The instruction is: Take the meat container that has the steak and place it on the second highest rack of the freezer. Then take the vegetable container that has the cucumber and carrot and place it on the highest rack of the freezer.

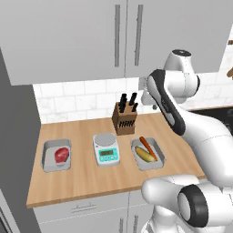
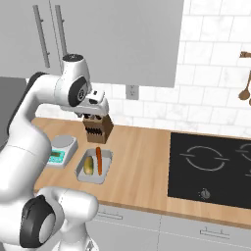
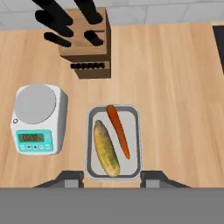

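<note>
In the left base view, your gripper (image 1: pixel 146 98) hangs high above the counter (image 1: pixel 82 179), beside the knife block (image 1: pixel 124 117). The vegetable container (image 1: pixel 148 154) lies below it toward the counter's front, holding a carrot (image 1: pixel 147 147) and a cucumber (image 1: pixel 144 155). The meat container (image 1: pixel 56 155) with the steak (image 1: pixel 62 154) sits well apart at the counter's left end, the scale (image 1: pixel 106 149) between the two trays.

In the right base view, the gripper (image 2: pixel 96 109) hovers over the knife block (image 2: pixel 97 128); the vegetable container (image 2: pixel 93 166) rests near the front edge, with bare wood between it and the cooktop (image 2: pixel 211 166).

In the hand view, you look straight down: the vegetable container (image 3: pixel 137 131) lies between your fingertips (image 3: pixel 72 178), which stand spread, gripping nothing. The scale (image 3: pixel 37 118) sits just beside it; open counter lies on the other side.
</note>
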Robot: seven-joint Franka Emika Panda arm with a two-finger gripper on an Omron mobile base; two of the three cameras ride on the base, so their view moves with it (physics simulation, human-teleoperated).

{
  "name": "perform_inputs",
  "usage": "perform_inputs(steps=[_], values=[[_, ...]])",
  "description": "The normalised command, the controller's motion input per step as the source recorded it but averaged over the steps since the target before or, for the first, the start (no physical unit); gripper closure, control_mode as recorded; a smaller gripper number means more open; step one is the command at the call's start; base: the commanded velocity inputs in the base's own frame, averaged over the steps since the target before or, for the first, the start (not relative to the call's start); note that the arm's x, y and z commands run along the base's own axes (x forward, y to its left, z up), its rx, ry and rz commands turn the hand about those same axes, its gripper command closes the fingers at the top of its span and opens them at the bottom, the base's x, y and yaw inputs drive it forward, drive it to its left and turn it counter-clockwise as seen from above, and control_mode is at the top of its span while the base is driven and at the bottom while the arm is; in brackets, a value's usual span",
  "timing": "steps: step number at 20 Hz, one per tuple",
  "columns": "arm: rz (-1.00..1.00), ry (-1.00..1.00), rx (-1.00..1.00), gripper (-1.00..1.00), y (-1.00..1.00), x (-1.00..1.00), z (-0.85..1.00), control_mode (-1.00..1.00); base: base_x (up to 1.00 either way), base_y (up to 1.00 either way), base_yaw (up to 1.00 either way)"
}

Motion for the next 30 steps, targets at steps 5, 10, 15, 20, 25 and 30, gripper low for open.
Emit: perform_inputs(steps=[5,10,15,20,25,30], values=[[-0.08,0.03,-0.06,-1.0,-0.33,-0.47,-0.69,-1.0,0.0,0.0,0.0],[-0.19,0.2,-0.08,-1.0,-0.35,0.0,-1.0,-1.0,0.0,0.0,0.0],[-0.1,0.12,0.29,-1.0,-0.36,0.51,-1.0,-1.0,0.0,0.0,0.0],[-0.03,0.07,0.21,-1.0,0.03,0.22,-1.0,-1.0,0.0,0.0,0.0],[0.0,0.05,-0.03,-1.0,0.07,0.0,-0.48,-1.0,0.0,0.0,0.0],[-0.03,0.24,-0.12,-1.0,0.28,0.0,-0.92,-1.0,0.0,0.0,0.0]])
